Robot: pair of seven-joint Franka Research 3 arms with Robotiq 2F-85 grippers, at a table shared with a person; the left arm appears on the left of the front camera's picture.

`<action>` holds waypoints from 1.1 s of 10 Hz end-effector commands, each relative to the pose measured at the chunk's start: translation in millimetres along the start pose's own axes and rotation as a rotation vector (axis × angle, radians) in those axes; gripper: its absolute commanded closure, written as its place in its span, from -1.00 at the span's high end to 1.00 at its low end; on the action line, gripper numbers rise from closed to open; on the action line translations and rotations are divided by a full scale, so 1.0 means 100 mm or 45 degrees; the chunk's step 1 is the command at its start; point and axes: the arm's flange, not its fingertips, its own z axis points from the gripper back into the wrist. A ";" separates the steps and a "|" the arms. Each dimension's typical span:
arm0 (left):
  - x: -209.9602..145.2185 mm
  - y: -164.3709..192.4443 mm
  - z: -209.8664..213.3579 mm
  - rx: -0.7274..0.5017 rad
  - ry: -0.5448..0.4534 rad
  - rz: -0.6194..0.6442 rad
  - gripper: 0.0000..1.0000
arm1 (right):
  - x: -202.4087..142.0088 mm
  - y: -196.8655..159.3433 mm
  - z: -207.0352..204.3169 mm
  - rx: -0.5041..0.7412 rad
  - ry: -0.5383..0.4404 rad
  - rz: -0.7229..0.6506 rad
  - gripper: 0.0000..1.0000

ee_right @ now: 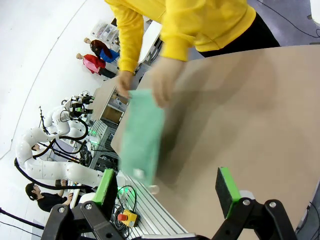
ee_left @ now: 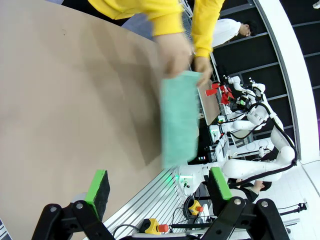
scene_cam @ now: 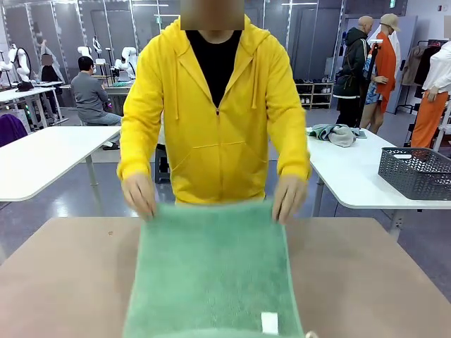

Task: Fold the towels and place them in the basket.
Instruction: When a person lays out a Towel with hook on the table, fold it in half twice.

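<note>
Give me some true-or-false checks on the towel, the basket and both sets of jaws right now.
1. The person's hands grip the green towel at its far edge. True.
2. The green towel is folded. False: it is spread out over the brown table.
3. The basket stands beside the towel. False: it stands on a white table farther off.
4. The left gripper has its jaws open and empty. True.
5. The right gripper is shut on the towel. False: its jaws are open and empty.

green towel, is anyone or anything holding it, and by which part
The person's hands grip the green towel by its two far corners. The left tool and right tool stand open, holding nothing.
</note>
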 end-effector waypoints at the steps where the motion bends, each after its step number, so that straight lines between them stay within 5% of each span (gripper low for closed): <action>1: 0.01 0.01 0.01 0.004 -0.008 -0.014 1.00 | 0.00 0.00 0.02 0.010 0.001 0.008 1.00; 5: 0.00 0.00 0.00 0.000 0.000 0.000 1.00 | 0.00 0.00 0.00 0.000 0.000 0.000 1.00; 9: 0.10 -0.54 -0.07 0.147 0.211 -0.397 1.00 | 0.30 0.52 -0.12 -0.045 0.259 0.330 1.00; 11: 0.15 -1.06 -0.18 0.305 0.435 -0.736 1.00 | 0.47 0.95 -0.33 -0.089 0.468 0.608 1.00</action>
